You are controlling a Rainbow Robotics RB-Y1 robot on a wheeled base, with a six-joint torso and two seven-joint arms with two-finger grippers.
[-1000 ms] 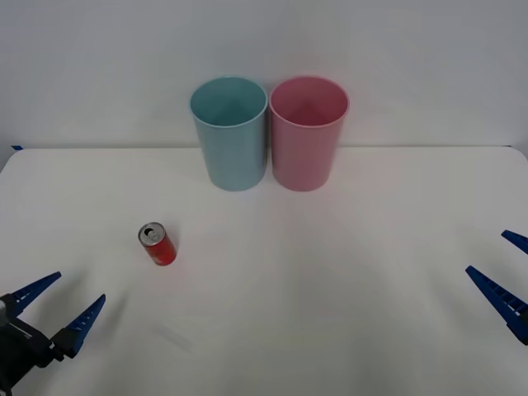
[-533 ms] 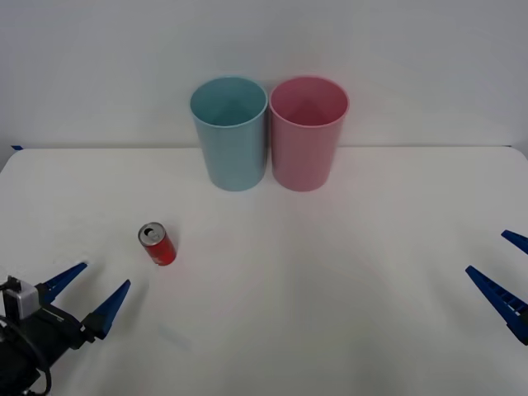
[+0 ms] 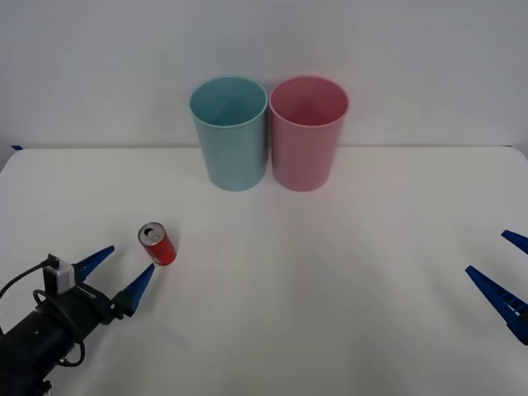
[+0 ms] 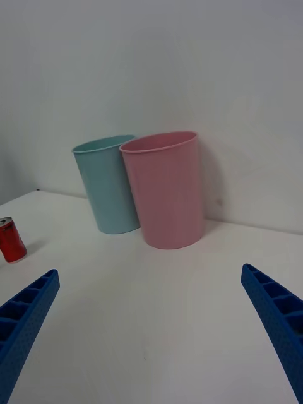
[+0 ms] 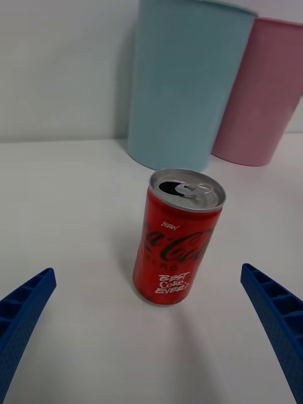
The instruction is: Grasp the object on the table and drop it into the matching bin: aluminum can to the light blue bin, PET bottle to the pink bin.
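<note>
A small red aluminum can (image 3: 157, 244) with a silver top stands upright on the white table (image 3: 330, 272), left of centre. My left gripper (image 3: 118, 272) is open just short of the can, its blue fingers pointing at it; the left wrist view has the can (image 5: 177, 246) centred between the fingers. The light blue bin (image 3: 229, 132) and the pink bin (image 3: 308, 132) stand side by side at the back. At the table's right edge my right gripper (image 3: 505, 280) is open and holds nothing; its wrist view takes in both bins (image 4: 107, 183) (image 4: 165, 188) and the can (image 4: 11, 239).
A plain white wall rises behind the bins. Bare white tabletop stretches between the can and the bins and across to the right arm.
My left gripper has advanced forward and to the right, from the table's near left corner up to the can. The can, the bins and the right arm have stayed put.
</note>
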